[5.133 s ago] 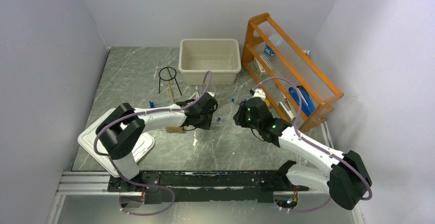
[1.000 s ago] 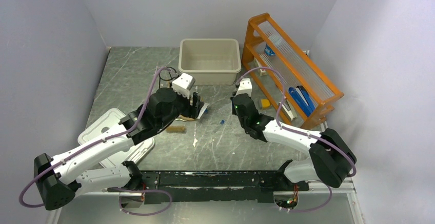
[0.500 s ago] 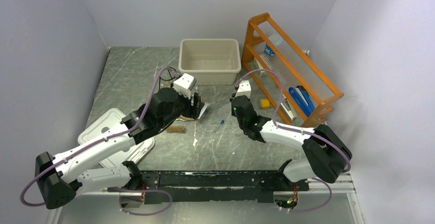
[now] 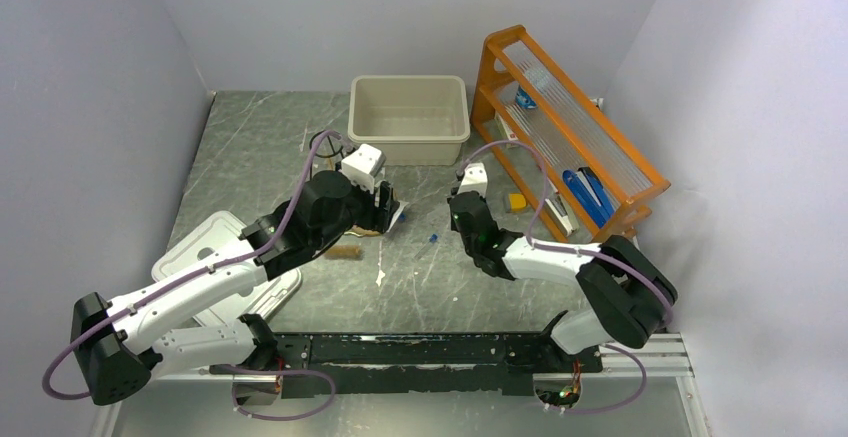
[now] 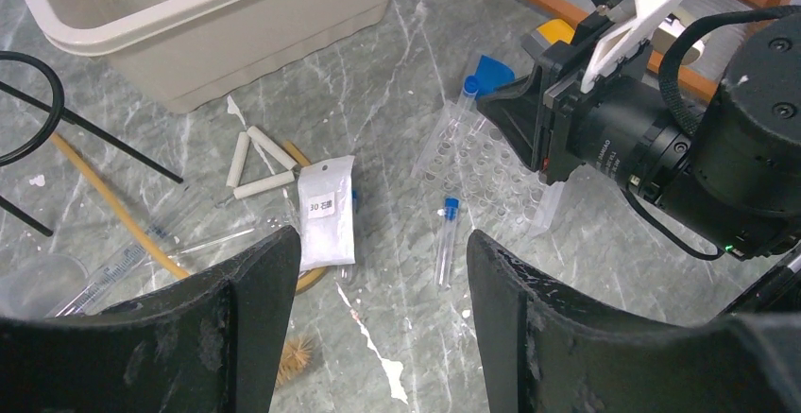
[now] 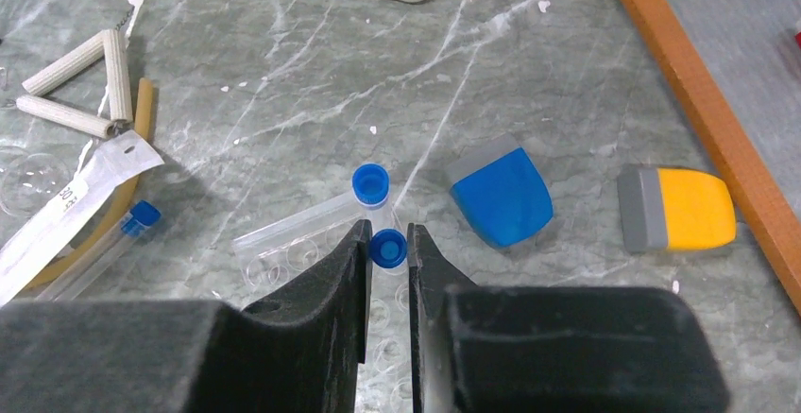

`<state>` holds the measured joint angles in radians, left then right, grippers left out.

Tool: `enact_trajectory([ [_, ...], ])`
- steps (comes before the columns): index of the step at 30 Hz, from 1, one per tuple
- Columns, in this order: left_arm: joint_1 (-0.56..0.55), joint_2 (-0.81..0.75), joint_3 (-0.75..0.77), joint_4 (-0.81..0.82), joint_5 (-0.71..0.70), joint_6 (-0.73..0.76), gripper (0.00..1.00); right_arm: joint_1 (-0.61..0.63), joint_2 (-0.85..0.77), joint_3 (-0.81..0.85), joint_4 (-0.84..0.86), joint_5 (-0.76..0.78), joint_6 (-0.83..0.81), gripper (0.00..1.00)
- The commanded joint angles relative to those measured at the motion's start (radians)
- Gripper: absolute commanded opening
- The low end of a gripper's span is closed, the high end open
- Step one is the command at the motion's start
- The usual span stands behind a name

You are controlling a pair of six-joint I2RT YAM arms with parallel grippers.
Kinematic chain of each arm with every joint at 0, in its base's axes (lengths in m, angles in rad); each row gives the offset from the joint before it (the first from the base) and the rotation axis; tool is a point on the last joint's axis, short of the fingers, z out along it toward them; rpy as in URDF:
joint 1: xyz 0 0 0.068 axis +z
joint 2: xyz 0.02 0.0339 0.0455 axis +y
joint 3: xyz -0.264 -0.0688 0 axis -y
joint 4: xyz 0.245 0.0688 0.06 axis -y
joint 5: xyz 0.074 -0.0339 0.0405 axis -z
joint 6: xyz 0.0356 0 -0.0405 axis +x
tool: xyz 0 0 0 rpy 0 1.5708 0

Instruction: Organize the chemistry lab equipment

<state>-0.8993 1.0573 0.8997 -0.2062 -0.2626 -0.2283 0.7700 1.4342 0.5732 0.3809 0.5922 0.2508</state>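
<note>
My right gripper [image 6: 387, 235] is shut on a blue-capped tube [image 6: 387, 249], held upright over a clear plastic tube tray [image 6: 293, 248]. A second blue-capped tube [image 6: 370, 186] stands at the tray's far edge. My left gripper [image 5: 383, 276] is open and empty, high above the table. Below it lie a white packet [image 5: 326, 213], a loose blue-capped tube [image 5: 446, 238], the white triangle [image 5: 255, 160], the tan rubber tube [image 6: 142, 101], the brush [image 5: 295, 358] and the black tripod ring [image 5: 38, 111]. I see no tongs.
The beige tub [image 4: 408, 117] stands at the back, the orange rack [image 4: 570, 147] on the right, the white lid [image 4: 215, 267] at the front left. A blue wedge [image 6: 501, 196] and a yellow block [image 6: 685, 207] lie near the rack's foot.
Since five seconds ago my left gripper has risen and drawn back and the right gripper has moved back. In the last second the right arm shifted slightly left.
</note>
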Motion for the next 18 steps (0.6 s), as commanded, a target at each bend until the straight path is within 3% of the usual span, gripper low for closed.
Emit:
enact_trajectory([
  [1, -0.005, -0.002, -0.009, 0.022, -0.02, -0.005, 0.69, 0.002, 0.013, -0.02, 0.057, 0.007, -0.001, 0.2],
  [5, -0.004, 0.0, -0.008, 0.021, -0.021, -0.005, 0.69, 0.002, 0.022, -0.01, 0.038, 0.009, 0.01, 0.22],
  [12, -0.005, 0.0, -0.008, 0.018, -0.013, -0.004, 0.69, -0.005, 0.021, 0.026, -0.045, -0.007, 0.041, 0.38],
  [18, -0.005, -0.015, -0.015, 0.04, 0.005, -0.006, 0.7, -0.048, -0.089, 0.08, -0.165, -0.095, 0.082, 0.64],
])
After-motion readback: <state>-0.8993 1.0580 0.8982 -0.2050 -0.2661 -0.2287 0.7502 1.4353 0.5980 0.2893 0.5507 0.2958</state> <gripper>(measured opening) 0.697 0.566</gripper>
